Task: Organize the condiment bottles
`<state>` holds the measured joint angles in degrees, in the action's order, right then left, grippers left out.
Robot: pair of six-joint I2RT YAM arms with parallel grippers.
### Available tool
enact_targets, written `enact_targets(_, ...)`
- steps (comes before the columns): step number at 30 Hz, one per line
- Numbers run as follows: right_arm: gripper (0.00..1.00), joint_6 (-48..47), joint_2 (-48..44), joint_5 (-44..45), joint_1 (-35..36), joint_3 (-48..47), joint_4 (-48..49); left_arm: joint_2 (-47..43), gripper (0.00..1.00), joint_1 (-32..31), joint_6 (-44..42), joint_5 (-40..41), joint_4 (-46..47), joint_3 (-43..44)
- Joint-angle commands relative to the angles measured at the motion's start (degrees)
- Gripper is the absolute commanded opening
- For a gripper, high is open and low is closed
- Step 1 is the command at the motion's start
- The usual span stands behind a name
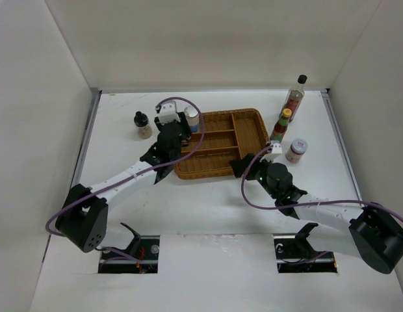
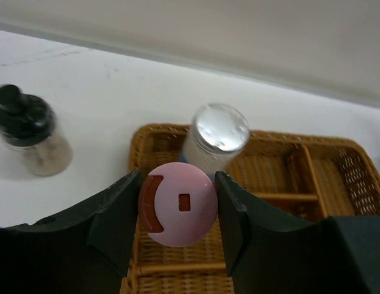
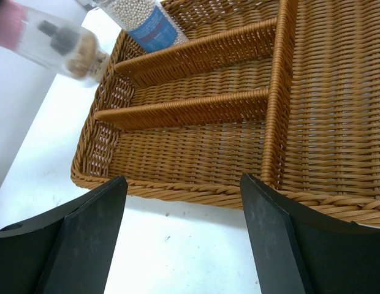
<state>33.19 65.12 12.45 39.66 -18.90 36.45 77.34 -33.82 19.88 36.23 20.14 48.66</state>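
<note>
The left arm (image 1: 127, 174) and right arm (image 1: 325, 213) were white tubes with bulky black joints (image 1: 84, 224); a purple cable (image 1: 179, 99) looped along each; the right gripper (image 3: 182, 184) had broad matte-black wedge fingers (image 3: 79, 239).

No text is legible; print on the blue-banded bottle (image 3: 154, 26) is too blurred to read.

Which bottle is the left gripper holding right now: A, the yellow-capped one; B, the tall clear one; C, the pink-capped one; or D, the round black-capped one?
C: in the left wrist view, the left gripper has a finger against each side of the pink-capped bottle, over the left edge of the wicker tray.
</note>
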Motion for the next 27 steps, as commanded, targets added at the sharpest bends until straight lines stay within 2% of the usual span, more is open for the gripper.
enact_targets(1, 0.81, -0.67, -1.22, 0.38, -0.15, -0.27, 2.57, 2.19, 0.38, -2.78, 1.21, -1.77, 2.62, 1.34)
enact_targets(12, 0.81, -0.32, -1.32, 0.39, -1.03, 0.00, 1.96, 12.48, 0.40, -3.31, 0.86, -2.83, 3.06, 2.58)
enact_targets(14, 0.81, -0.67, -1.49, 0.56, -0.77, -0.26, 1.87, 14.50, 0.46, -3.48, 1.21, -2.92, 4.02, 1.70)
enact_targets(17, 0.81, -0.85, -1.32, 1.18, -0.77, 0.00, 2.05, 15.65, 0.61, -4.01, 1.21, -2.39, 5.17, 1.35)
enact_targets(20, 0.81, -0.32, -0.79, 0.39, -0.86, -0.26, 1.79, 12.59, 0.79, -4.01, 0.78, -1.52, 5.26, 0.82)
enact_targets(21, 0.82, -0.58, -1.05, 0.65, -0.77, -0.26, 1.79, 11.18, 0.82, -3.75, 0.60, -1.08, 5.09, 0.56)
enact_targets(23, 0.82, -0.85, -1.14, 1.17, -0.77, -0.18, 1.87, 7.93, 0.86, -2.87, -0.10, -0.63, 4.47, 0.29)
enact_targets(27, 0.82, -0.41, -0.52, 0.56, -0.77, -0.44, 1.79, 2.30, 0.84, 0.81, -0.46, 0.68, 3.41, -1.20)
